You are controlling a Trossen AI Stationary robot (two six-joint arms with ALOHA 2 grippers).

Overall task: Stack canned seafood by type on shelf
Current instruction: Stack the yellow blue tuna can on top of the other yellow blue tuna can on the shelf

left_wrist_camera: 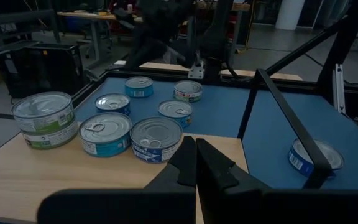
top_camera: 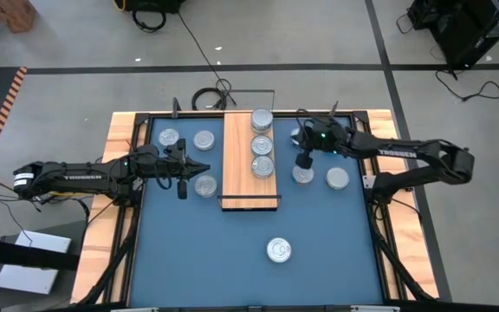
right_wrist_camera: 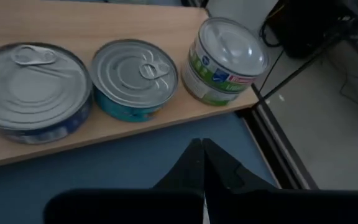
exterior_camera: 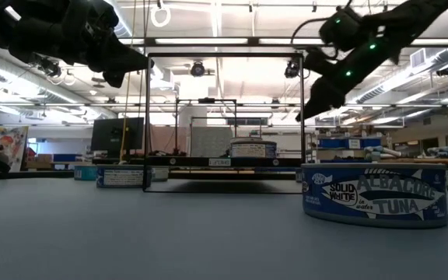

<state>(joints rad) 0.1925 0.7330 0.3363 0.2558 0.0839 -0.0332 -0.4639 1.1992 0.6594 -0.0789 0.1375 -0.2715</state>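
The shelf (top_camera: 236,178) is a light-wood board with black end frames at the table's middle. On it stand a two-high stack of tins (top_camera: 262,120) with green and white labels at the far end, a teal tin (top_camera: 262,146) and a dark-blue tin (top_camera: 262,166). More canned seafood rests on the blue table: tins to the left (top_camera: 204,139) and to the right (top_camera: 337,179), and one near the front (top_camera: 278,250). My left gripper (top_camera: 199,167) hovers shut just left of the shelf. My right gripper (top_camera: 303,159) hangs shut right of the shelf, raised above a tin (top_camera: 303,176), holding nothing.
A black frame (exterior_camera: 224,54) rises over the shelf between the two arms. A tuna tin (exterior_camera: 374,194) stands close to the low camera. Cables (top_camera: 210,95) lie on the floor behind the table. Open blue table (top_camera: 197,251) stretches toward the near edge.
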